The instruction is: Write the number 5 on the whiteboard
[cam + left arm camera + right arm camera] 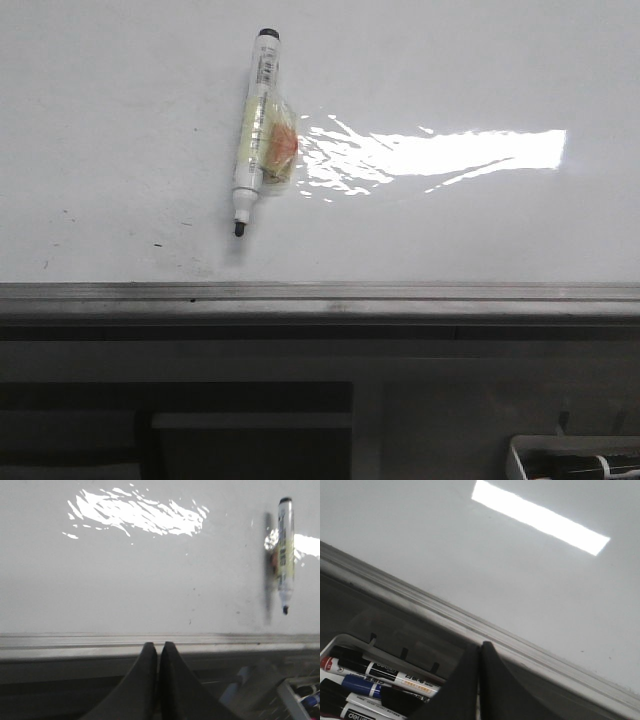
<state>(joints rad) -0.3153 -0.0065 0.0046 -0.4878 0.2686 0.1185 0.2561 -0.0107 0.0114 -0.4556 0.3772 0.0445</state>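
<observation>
The whiteboard (120,120) fills the front view, glossy white with a bright glare patch and a grey edge rail along its near side. No drawn number 5 shows on it. An uncapped black marker (253,130) lies on the board, tip toward the rail; it also shows in the left wrist view (285,555). My left gripper (158,645) is shut and empty, just short of the rail. My right gripper (480,645) is shut and empty, beside the rail, over the marker tray. Neither gripper shows in the front view.
A small white tray (350,645) holds several markers (395,672) below the board's edge at the right; its corner shows in the front view (520,455). A few small dark specks (157,244) dot the board near the rail (320,292).
</observation>
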